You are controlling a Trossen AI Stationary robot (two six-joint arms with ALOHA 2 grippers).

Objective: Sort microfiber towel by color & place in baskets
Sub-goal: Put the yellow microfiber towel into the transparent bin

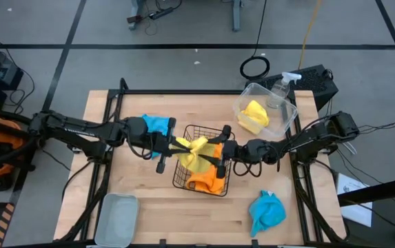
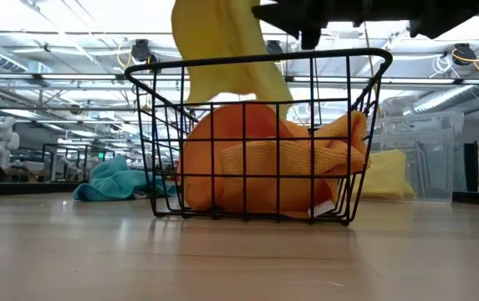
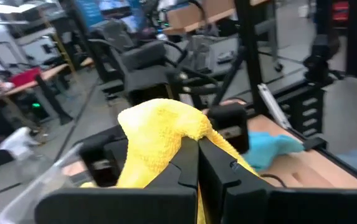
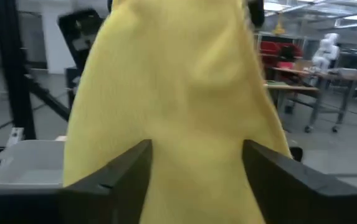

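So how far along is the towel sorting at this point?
Done: one yellow fuzzy cloth lies in the clear plastic tub, and orange cloth fills the black wire-mesh basket. In hand: the left gripper pinches the second yellow cloth above that basket, the right gripper open beside it. Left: two teal cloths on the table; the grey-blue tray holds nothing.

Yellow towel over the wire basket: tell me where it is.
In the high view, the yellow towel hangs mid-table above the black wire basket, between the left gripper and right gripper.
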